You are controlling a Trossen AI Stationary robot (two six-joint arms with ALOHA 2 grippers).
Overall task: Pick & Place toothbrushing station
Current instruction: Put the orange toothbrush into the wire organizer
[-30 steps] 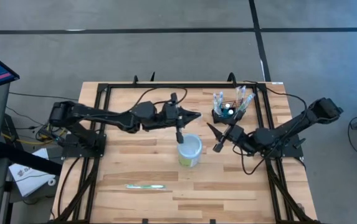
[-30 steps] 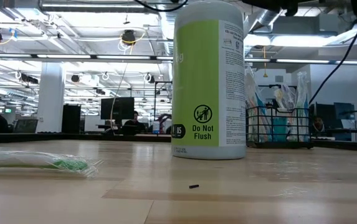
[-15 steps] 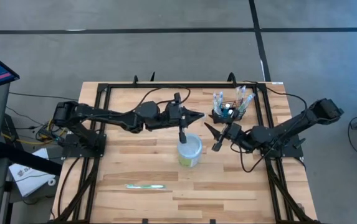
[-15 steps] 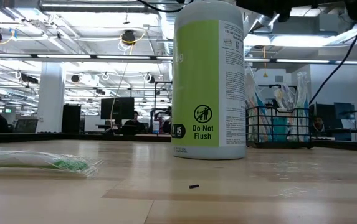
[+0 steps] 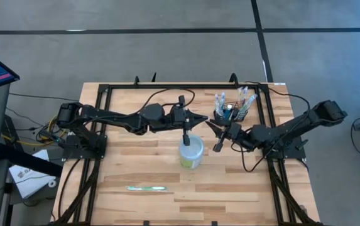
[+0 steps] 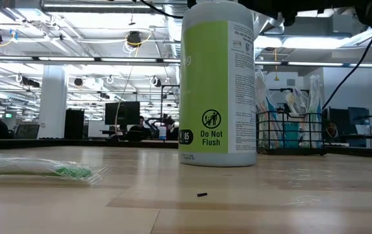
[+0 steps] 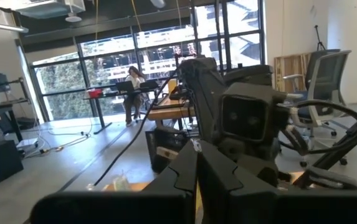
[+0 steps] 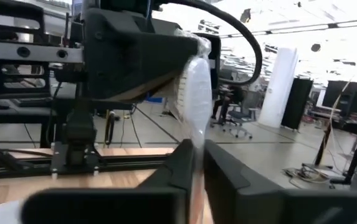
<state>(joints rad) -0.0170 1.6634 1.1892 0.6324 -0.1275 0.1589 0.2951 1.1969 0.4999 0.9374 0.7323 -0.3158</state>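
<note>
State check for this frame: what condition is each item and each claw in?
basket: upright, wrapped brushes standing in it.
canister: standing upright.
wrapped toothbrush: lying flat, untouched.
left claw: shut, raised beside the canister's top.
right claw: closing on a clear packet.

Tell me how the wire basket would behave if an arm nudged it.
The basket looks light, being open mesh, so it would probably slide across the smooth wooden table rather than resist. The packets standing in it rise well above its low walls, so a sharp shove might tilt or spill them.
</note>
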